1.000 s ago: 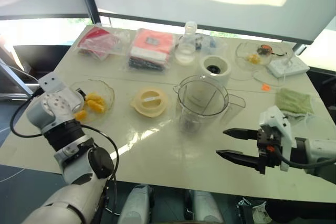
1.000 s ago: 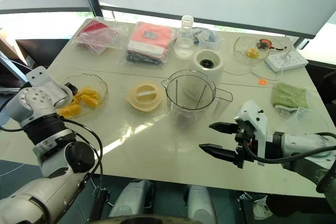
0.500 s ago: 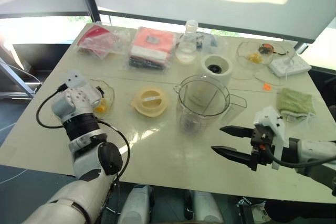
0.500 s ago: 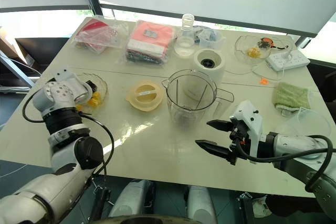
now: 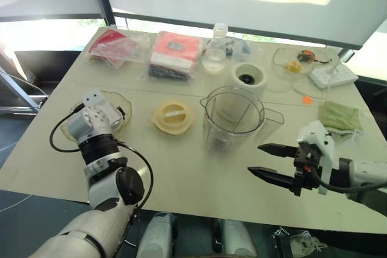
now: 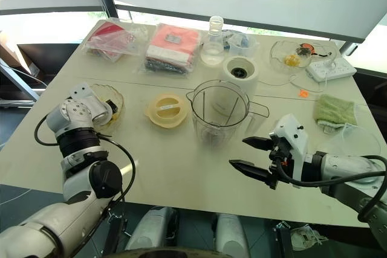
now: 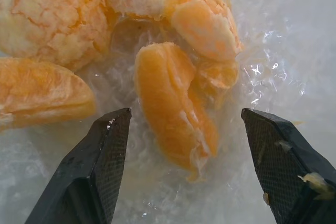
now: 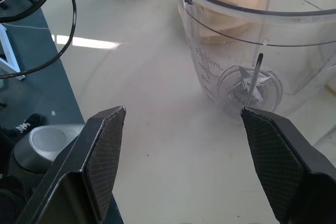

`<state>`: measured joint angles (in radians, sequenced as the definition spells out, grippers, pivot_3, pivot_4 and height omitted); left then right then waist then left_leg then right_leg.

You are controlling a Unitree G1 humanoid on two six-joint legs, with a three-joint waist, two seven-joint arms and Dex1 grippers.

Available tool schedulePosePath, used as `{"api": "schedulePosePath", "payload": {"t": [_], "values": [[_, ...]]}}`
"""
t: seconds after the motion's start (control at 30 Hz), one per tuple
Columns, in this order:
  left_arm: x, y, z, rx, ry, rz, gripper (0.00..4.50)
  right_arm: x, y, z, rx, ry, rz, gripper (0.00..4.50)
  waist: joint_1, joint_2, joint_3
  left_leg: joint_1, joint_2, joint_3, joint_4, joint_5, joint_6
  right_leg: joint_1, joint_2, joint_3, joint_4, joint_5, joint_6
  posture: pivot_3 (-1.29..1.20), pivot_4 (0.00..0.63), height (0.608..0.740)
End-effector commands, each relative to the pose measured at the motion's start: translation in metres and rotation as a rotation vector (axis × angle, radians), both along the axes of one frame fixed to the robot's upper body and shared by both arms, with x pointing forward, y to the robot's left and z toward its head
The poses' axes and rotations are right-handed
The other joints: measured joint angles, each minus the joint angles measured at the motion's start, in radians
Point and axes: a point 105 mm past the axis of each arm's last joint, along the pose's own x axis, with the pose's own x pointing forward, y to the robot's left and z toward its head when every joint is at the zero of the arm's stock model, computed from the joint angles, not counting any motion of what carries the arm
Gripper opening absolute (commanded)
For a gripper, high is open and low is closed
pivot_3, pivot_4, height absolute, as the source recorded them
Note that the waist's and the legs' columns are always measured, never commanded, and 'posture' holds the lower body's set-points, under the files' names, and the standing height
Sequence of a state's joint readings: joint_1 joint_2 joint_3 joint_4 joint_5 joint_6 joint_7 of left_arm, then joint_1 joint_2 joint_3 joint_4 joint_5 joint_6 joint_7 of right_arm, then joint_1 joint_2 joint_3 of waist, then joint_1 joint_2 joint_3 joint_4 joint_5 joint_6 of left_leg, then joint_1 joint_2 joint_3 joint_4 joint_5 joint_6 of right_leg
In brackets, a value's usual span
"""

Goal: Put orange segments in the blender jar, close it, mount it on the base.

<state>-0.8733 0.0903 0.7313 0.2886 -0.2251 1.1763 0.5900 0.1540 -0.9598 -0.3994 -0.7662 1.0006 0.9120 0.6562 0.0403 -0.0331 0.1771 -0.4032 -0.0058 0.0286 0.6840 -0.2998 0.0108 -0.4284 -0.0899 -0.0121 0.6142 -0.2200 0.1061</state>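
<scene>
Several orange segments (image 7: 176, 106) lie in a clear glass bowl (image 5: 123, 112) at the table's left. My left gripper (image 7: 185, 116) hangs open right over them, one finger on each side of a segment, touching nothing. In the head views its wrist (image 5: 97, 122) covers most of the bowl. The clear blender jar (image 5: 233, 116) stands upright and empty mid-table, its blade (image 8: 247, 88) visible. Behind it sits the white base (image 5: 248, 78). My right gripper (image 5: 255, 159) is open, hovering in front of the jar's right side with nothing in it.
A pale yellow round lid (image 5: 172, 116) lies between bowl and jar. At the back are red packets (image 5: 175, 55), a clear bottle (image 5: 215, 52), a small dish with scraps (image 5: 296, 61) and a power strip (image 5: 331, 75). A green cloth (image 5: 340, 116) lies at the right.
My left hand has moved right and down over the bowl, now hiding the segments in the head views. The right gripper has stayed where it was, still open.
</scene>
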Motion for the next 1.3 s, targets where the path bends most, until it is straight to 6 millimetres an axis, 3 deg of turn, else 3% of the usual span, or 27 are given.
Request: {"api": "schedulePosePath", "payload": {"t": [0.03, 0.07, 0.13, 0.2, 0.27, 0.6, 0.83, 0.97, 1.03, 1.13, 1.23, 1.3], "values": [[0.0, 0.006, -0.003, -0.008, -0.009, 0.037, 3.49, 0.0, 0.005, 0.007, 0.008, -0.048, 0.014, 3.67, 0.0, 0.0, 0.0, 0.0, 0.0, 0.0, 0.0, 0.0, 0.0, 0.0, 0.0, 0.0, 0.0, 0.0, 0.0, 0.0, 0.15, 0.74], [0.001, 0.006, -0.005, -0.009, -0.007, 0.042, 3.49, 0.001, 0.005, 0.007, 0.008, -0.049, 0.012, 3.67, 0.0, 0.0, 0.0, 0.0, 0.0, 0.0, 0.0, 0.0, 0.0, 0.0, 0.0, 0.0, 0.0, 0.0, 0.0, 0.0, 0.15, 0.74], [0.002, 0.005, -0.007, -0.008, -0.006, 0.048, 2.96, 0.002, 0.005, 0.007, 0.006, -0.051, 0.011, 3.73, 0.0, 0.001, -0.001, 0.0, 0.0, 0.0, 0.0, 0.0, 0.0, 0.0, 0.0, 0.0, 0.0, 0.0, 0.0, 0.0, 0.15, 0.74], [0.003, 0.004, -0.007, -0.007, -0.006, 0.049, 2.18, 0.002, 0.005, 0.007, 0.006, -0.053, 0.01, 3.73, 0.001, 0.001, -0.001, 0.001, 0.0, 0.0, 0.0, 0.0, 0.0, 0.0, 0.0, 0.0, 0.001, 0.0, 0.0, 0.0, 0.15, 0.74], [0.003, 0.004, -0.008, -0.002, -0.004, 0.049, 1.13, 0.002, 0.005, 0.007, 0.006, -0.055, 0.01, 3.73, 0.001, 0.001, -0.001, 0.001, 0.0, 0.0, 0.0, 0.0, 0.0, 0.0, 0.0, 0.0, 0.001, 0.0, 0.0, 0.0, 0.15, 0.74], [0.0, 0.021, 0.011, 0.072, -0.036, 0.037, 1.13, 0.005, 0.005, 0.006, 0.006, -0.058, 0.004, 3.73, -0.002, 0.001, -0.001, 0.001, 0.0, 0.0, 0.001, 0.0, 0.0, 0.001, 0.001, 0.0, 0.001, 0.0, 0.0, 0.0, 0.15, 0.74], [-0.014, 0.044, 0.06, 0.161, -0.121, 0.041, 1.13, 0.008, 0.001, 0.004, 0.0, -0.057, -0.004, 3.73, -0.003, 0.001, -0.001, 0.001, 0.0, 0.0, 0.001, 0.001, -0.001, 0.001, 0.002, 0.0, 0.002, 0.0, 0.0, 0.0, 0.15, 0.74], [-0.023, 0.048, 0.078, 0.197, -0.136, 0.042, 1.13, 0.01, 0.002, 0.002, 0.002, -0.055, -0.003, 3.73, 0.0, 0.001, -0.001, 0.002, 0.0, 0.0, 0.0, 0.001, -0.002, 0.001, 0.002, 0.0, 0.003, 0.0, 0.0, 0.0, 0.15, 0.74], [-0.026, 0.045, 0.078, 0.19, -0.13, 0.036, 1.13, 0.011, 0.002, 0.001, 0.003, -0.055, -0.001, 3.73, 0.0, 0.001, -0.001, 0.002, 0.0, -0.001, 0.001, 0.002, -0.003, 0.001, 0.002, 0.0, 0.003, 0.0, 0.0, 0.0, 0.15, 0.74], [-0.023, 0.033, 0.063, 0.143, -0.113, 0.001, 1.13, 0.013, 0.004, 0.0, 0.006, -0.06, 0.003, 3.73, 0.0, 0.001, -0.001, 0.002, 0.0, -0.001, 0.001, 0.002, -0.003, 0.002, 0.002, 0.0, 0.003, 0.0, 0.0, 0.0, 0.15, 0.74], [-0.019, 0.027, 0.049, 0.114, -0.099, -0.008, 1.91, 0.014, 0.005, 0.0, 0.01, -0.065, 0.005, 3.73, -0.001, 0.001, -0.001, 0.003, 0.0, -0.001, 0.001, 0.003, -0.003, 0.002, 0.002, 0.0, 0.004, 0.0, 0.0, 0.0, 0.15, 0.74], [-0.017, 0.026, 0.042, 0.116, -0.088, -0.008, 2.95, 0.014, 0.004, 0.0, 0.008, -0.067, 0.005, 3.73, -0.004, 0.001, -0.001, 0.003, 0.0, -0.001, 0.001, 0.003, -0.003, 0.002, 0.003, 0.0, 0.004, 0.0, 0.0, 0.0, 0.15, 0.74]]}}
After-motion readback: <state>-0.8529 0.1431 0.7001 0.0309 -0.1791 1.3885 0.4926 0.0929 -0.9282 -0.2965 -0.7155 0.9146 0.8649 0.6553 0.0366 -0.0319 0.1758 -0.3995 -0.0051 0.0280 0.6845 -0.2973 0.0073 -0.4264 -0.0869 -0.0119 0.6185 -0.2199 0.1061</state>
